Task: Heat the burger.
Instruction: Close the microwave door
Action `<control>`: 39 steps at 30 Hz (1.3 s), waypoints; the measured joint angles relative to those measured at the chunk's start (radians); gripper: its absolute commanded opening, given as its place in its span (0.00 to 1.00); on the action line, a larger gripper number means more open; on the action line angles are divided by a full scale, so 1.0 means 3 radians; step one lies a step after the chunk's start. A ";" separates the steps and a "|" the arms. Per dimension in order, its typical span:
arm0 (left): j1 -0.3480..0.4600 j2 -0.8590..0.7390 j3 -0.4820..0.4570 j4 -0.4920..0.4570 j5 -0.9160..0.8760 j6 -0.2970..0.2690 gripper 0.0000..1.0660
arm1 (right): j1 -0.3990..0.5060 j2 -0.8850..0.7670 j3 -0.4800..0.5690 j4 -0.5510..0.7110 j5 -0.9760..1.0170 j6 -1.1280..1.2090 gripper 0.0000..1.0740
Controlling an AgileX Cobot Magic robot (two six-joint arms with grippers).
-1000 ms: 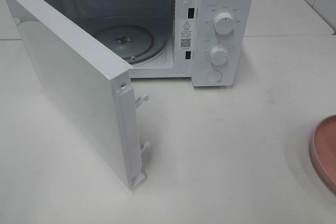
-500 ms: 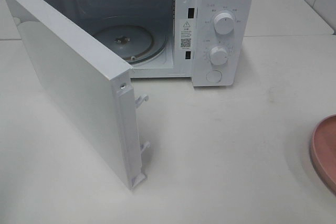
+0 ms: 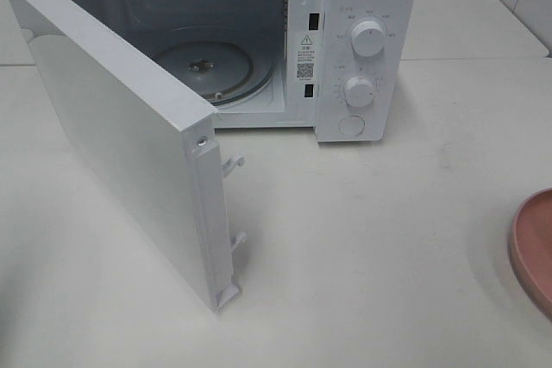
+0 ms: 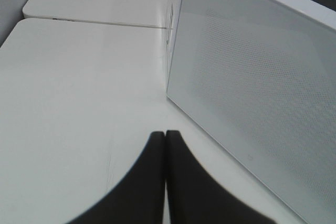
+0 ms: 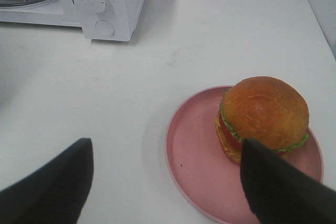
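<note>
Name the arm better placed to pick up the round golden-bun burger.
Right. Its open gripper hovers by the pink plate holding the burger; the left gripper is shut, beside the white microwave door.

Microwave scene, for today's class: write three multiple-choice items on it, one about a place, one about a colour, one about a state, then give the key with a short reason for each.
1. Where is the burger?
A. On the turntable inside the microwave
B. On the plate on the table
C. Held in the right gripper

2. What colour is the plate?
A. Pink
B. Blue
C. Black

3. How does the microwave door stand?
A. Shut
B. Taken off and lying flat
C. Swung open

Key:
1 B: the right wrist view shows the burger sitting on the plate, with the right gripper open and short of it, and the turntable is bare.
2 A: its rim and face are pink in both views that show it.
3 C: the high view shows the door swung out and the cavity of the microwave exposed.
</note>
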State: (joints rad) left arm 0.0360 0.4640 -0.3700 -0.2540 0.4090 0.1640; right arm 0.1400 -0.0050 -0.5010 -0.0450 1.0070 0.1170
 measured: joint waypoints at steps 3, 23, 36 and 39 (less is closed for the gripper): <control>0.0000 0.0107 0.0193 -0.0250 -0.0390 0.0253 0.00 | 0.0000 0.0000 0.0000 0.0000 0.0000 0.0000 0.70; -0.0483 0.1440 0.0450 -0.0403 -0.2133 0.0597 0.00 | 0.0000 0.0000 0.0000 0.0000 0.0000 0.0000 0.70; -0.1393 0.2527 0.0450 -0.0347 -0.3333 0.0430 0.00 | 0.0000 0.0000 0.0000 0.0000 0.0000 0.0000 0.70; -0.1570 0.2783 0.0447 -0.0270 -0.3707 0.0277 0.00 | 0.0000 0.0000 0.0000 0.0000 0.0000 0.0000 0.70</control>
State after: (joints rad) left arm -0.4350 1.2990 -0.2360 -0.3350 -0.7030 0.2470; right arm 0.1400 -0.0050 -0.5010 -0.0450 1.0070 0.1170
